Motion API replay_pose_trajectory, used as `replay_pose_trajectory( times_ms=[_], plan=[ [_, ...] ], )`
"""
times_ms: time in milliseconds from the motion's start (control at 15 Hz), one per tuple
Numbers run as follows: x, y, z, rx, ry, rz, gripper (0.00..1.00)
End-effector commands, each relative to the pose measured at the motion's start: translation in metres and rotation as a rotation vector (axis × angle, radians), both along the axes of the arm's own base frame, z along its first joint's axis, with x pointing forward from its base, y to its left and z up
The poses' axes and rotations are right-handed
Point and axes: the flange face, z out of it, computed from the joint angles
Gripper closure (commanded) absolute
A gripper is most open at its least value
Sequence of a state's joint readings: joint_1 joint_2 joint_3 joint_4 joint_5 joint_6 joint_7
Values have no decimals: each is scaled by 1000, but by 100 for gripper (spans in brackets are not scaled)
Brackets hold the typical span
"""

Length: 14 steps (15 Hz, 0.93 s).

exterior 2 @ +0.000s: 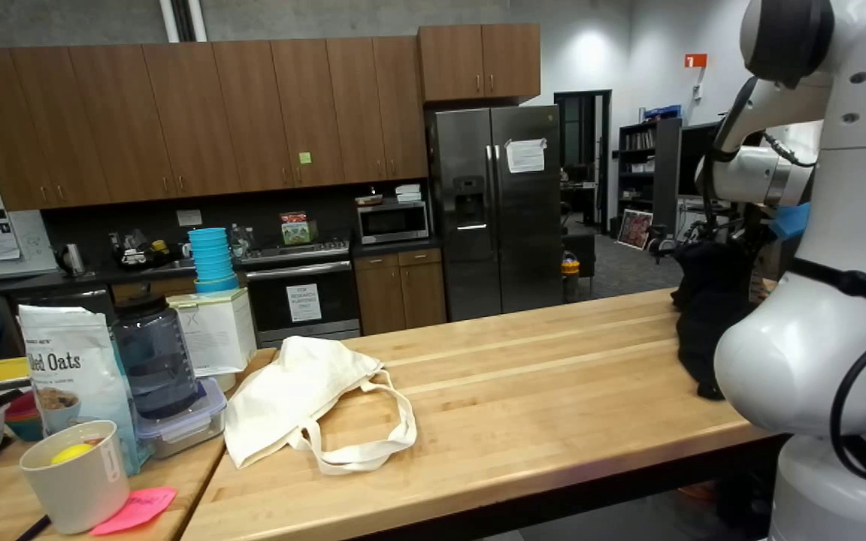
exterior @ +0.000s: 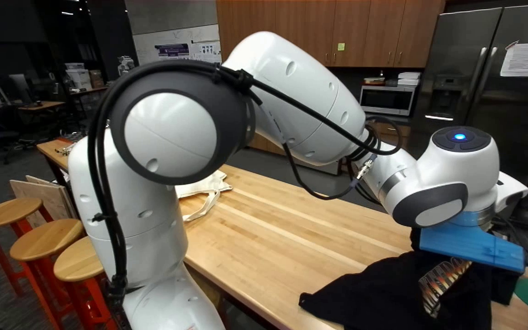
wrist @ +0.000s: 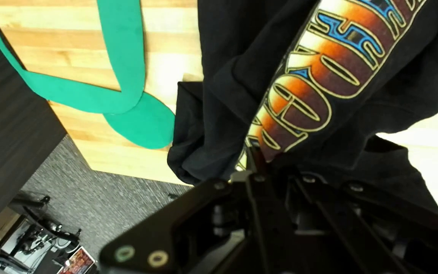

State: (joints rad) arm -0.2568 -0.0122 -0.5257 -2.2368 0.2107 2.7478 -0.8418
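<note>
Lettering (wrist: 327,70) on the black cloth (wrist: 356,120) slants up-right in the wrist view from the gripper (wrist: 266,158) pinching that cloth.

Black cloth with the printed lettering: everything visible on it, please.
The black cloth looks like a soft, matte garment, printed with large outlined lettering shading from cream through orange to dark maroon, with some blue. It lies crumpled on the wooden table, partly bunched up toward the end effector, whose closed jaws appear to pinch it near one end of the lettering. Flat green pieces lie beside it; contact is unclear.
</note>
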Motion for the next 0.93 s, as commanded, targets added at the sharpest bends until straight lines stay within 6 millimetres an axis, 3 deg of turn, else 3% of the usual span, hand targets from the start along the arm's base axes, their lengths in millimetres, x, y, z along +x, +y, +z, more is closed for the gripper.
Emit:
replay_pose_trajectory(
  times_ms=[0, 467, 867],
  plan=[
    [1, -37, -3, 1, -9, -11, 97],
    [-19, -100, -21, 26, -9, -84, 97],
    [-37, -140, -36, 59, -4, -154, 97]
  ],
)
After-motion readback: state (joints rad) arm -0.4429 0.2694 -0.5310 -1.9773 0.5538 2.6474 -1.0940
